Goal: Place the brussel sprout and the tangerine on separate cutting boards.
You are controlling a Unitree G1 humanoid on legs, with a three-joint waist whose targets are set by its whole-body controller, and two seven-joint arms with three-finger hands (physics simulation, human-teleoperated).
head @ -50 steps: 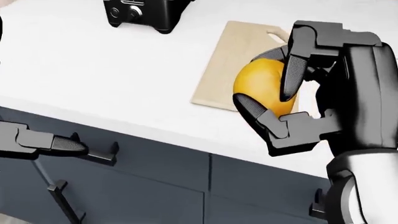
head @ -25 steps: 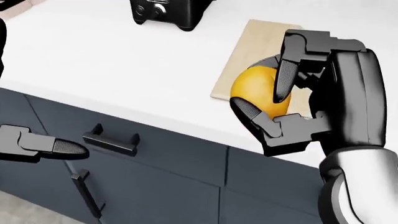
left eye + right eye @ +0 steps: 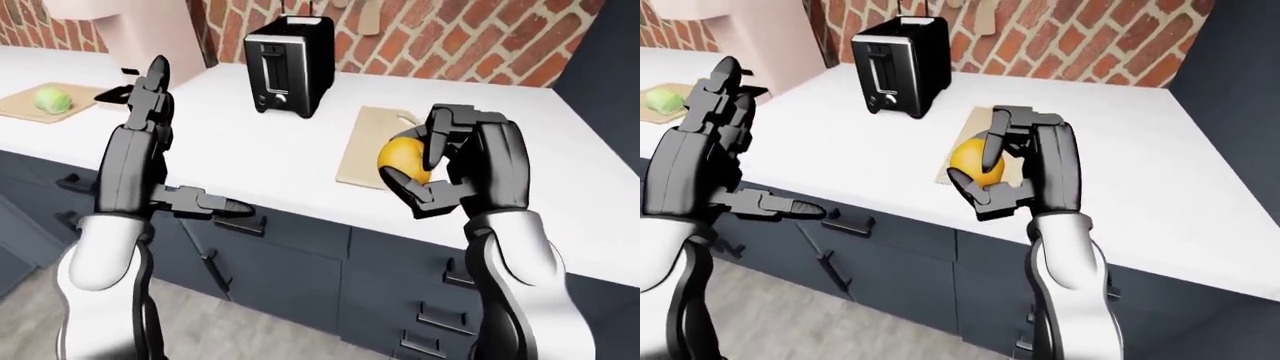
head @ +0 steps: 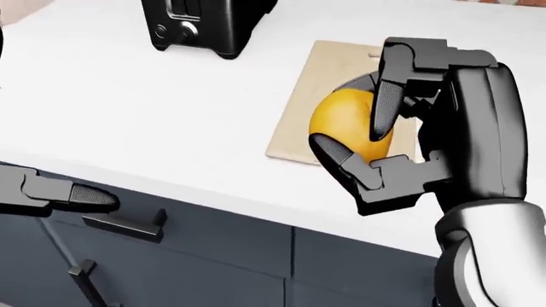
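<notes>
My right hand (image 4: 354,144) is shut on the orange tangerine (image 4: 340,121) and holds it in the air over the lower edge of a pale wooden cutting board (image 4: 314,80) on the white counter. The green brussel sprout (image 3: 50,100) lies on a second wooden cutting board (image 3: 18,112) at the far left of the left-eye view. My left hand (image 3: 150,150) is open and empty, fingers upright and thumb out, over the counter's edge between the two boards.
A black toaster (image 3: 290,67) stands on the counter (image 3: 240,150) above and left of the nearer board. A beige appliance (image 3: 150,30) stands by the brick wall (image 3: 440,30). Dark drawers with handles (image 3: 240,225) run below the counter.
The whole picture swayed right, then back left, so the camera moved. My right hand has kept its hold on the tangerine, still over the board's lower edge.
</notes>
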